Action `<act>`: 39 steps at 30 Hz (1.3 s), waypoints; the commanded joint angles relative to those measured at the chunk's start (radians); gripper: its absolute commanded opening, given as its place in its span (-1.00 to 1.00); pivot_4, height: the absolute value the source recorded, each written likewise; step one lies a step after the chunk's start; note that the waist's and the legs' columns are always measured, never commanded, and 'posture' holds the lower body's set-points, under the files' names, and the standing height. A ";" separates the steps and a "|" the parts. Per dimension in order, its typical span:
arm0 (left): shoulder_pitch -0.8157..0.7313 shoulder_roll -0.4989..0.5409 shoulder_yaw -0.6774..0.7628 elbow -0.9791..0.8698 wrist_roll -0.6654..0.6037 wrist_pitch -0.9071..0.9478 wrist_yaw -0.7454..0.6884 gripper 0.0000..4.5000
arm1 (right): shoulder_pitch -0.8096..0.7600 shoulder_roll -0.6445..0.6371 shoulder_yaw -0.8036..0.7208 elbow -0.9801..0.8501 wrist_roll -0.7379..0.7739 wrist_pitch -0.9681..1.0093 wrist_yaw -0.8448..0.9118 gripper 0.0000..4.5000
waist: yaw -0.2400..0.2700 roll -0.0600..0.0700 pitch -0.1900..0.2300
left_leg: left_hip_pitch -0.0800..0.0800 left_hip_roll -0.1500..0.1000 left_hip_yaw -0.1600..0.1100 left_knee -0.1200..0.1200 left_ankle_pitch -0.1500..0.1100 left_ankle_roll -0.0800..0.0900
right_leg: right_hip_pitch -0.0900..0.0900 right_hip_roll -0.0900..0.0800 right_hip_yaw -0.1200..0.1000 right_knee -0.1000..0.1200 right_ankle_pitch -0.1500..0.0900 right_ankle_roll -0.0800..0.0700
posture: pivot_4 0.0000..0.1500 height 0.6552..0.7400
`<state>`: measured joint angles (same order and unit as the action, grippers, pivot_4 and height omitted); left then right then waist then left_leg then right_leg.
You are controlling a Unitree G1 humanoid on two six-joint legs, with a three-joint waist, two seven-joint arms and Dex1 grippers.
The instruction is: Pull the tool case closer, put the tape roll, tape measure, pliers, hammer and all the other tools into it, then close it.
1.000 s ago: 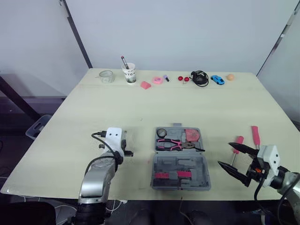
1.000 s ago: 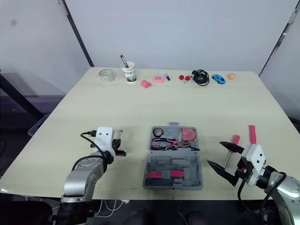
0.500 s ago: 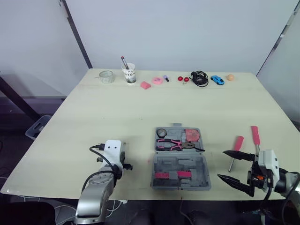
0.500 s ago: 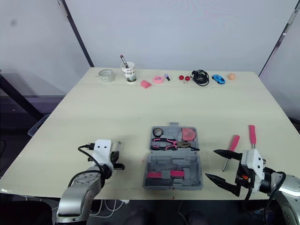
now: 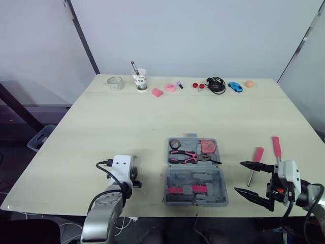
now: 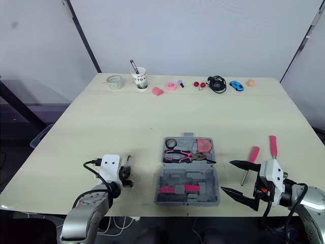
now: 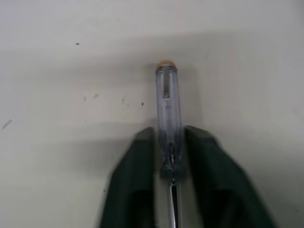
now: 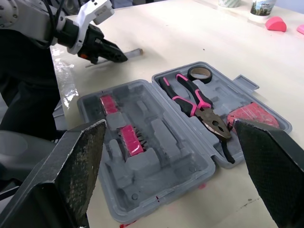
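While the grey tool case (image 5: 195,175) lies open at the middle of the table's (image 5: 127,117) near edge, my left pincer (image 5: 133,175) sits low over the tabletop just left of it, toward the near-left corner. My right pincer (image 5: 238,177) hangs at the near edge on the case's other side, its two black prongs spread wide apart. Two red-handled tools (image 5: 255,157) lie on bare wood between the case and the right edge. A cup (image 5: 140,80), a black cable (image 5: 217,84) and a blue toy car (image 5: 235,86) line the far edge.

Seen from my left wrist, both fingers (image 7: 137,180) stand loosely either side of a screwdriver (image 7: 167,109) with a clear handle. The handle lies flat on the table and its amber cap points away from me. That pincer is opening around it.

Seen from my right wrist, the case fills the middle ground. The pliers (image 8: 194,102) lie in the far half, with the tape roll (image 8: 199,73) just beside their handles and a red tape measure (image 8: 251,116) just beside their nose. Pink pieces (image 8: 126,137) sit in the near half's slots.
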<state>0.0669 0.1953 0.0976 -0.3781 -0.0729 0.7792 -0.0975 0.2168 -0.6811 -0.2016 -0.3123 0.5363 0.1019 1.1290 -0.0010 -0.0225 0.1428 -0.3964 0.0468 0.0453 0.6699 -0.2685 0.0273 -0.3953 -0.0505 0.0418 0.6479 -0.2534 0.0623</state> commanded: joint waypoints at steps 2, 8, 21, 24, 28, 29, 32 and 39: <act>-0.005 0.013 0.010 -0.020 -0.011 -0.018 -0.019 0.67 | -0.006 -0.005 -0.004 -0.038 0.006 -0.008 -0.006 1.00 | 0.000 0.000 0.000 | 0.000 0.000 0.000 0.000 0.000 0.000 | 0.000 0.000 0.000 0.000 0.000 0.000 | 1.00 1.00; -0.011 0.110 0.017 -0.072 -0.034 -0.031 -0.116 0.97 | -0.003 0.003 -0.003 -0.035 -0.004 -0.016 -0.018 1.00 | 0.000 0.000 0.000 | 0.000 0.000 0.000 0.000 0.000 0.000 | 0.000 0.000 0.000 0.000 0.000 0.000 | 1.00 1.00; -0.250 0.639 -0.074 0.272 -0.118 -0.502 -0.887 0.97 | -0.041 0.003 0.023 -0.032 0.008 -0.011 -0.003 1.00 | 0.003 0.000 0.001 | 0.000 0.000 0.004 0.000 0.000 0.000 | 0.000 0.000 -0.001 0.000 -0.002 -0.004 | 1.00 1.00; -0.367 0.755 -0.166 0.440 -0.056 -0.725 -1.106 0.97 | -0.072 -0.015 0.033 -0.041 0.023 0.011 0.023 1.00 | 0.003 0.000 0.001 | 0.000 0.000 0.006 0.000 0.000 0.000 | 0.000 0.000 -0.001 -0.001 -0.002 -0.004 | 1.00 1.00; -0.541 0.803 -0.265 0.601 -0.027 -0.908 -1.345 0.97 | -0.118 -0.041 0.051 -0.046 0.045 0.045 0.053 1.00 | 0.008 0.000 0.002 | -0.001 0.000 0.006 0.000 0.000 0.000 | -0.001 0.000 -0.001 -0.002 -0.002 -0.004 | 1.00 1.00; -0.578 0.804 -0.286 0.627 -0.024 -0.939 -1.395 0.97 | -0.126 -0.045 0.056 -0.045 0.049 0.052 0.059 1.00 | 0.012 0.000 0.002 | -0.001 0.000 0.006 0.000 0.000 0.000 | -0.001 0.000 -0.001 -0.002 -0.002 -0.004 | 1.00 1.00; -0.683 0.840 -0.408 0.687 -0.030 -1.066 -1.510 0.97 | -0.148 -0.048 0.073 -0.029 0.048 0.057 0.077 1.00 | 0.015 0.000 0.002 | -0.002 0.000 0.006 0.000 0.000 0.000 | -0.001 0.001 -0.001 -0.002 -0.002 -0.004 | 1.00 1.00; -0.948 0.882 -0.783 0.897 0.047 -1.410 -1.517 0.97 | -0.171 -0.031 0.095 0.019 0.028 0.029 0.098 1.00 | 0.016 -0.001 0.002 | -0.002 0.000 0.005 0.000 0.000 0.000 | 0.000 0.002 -0.001 -0.002 0.000 0.000 | 1.00 1.00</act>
<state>-0.8447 1.0746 -0.6452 0.4837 -0.0514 -0.5432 -1.5571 0.0539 -0.7128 -0.0931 -0.2902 0.5568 0.1477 1.2179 0.0152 -0.0234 0.1450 -0.3988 0.0472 0.0499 0.6705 -0.2684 0.0276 -0.3957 -0.0481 0.0415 0.6463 -0.2536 0.0624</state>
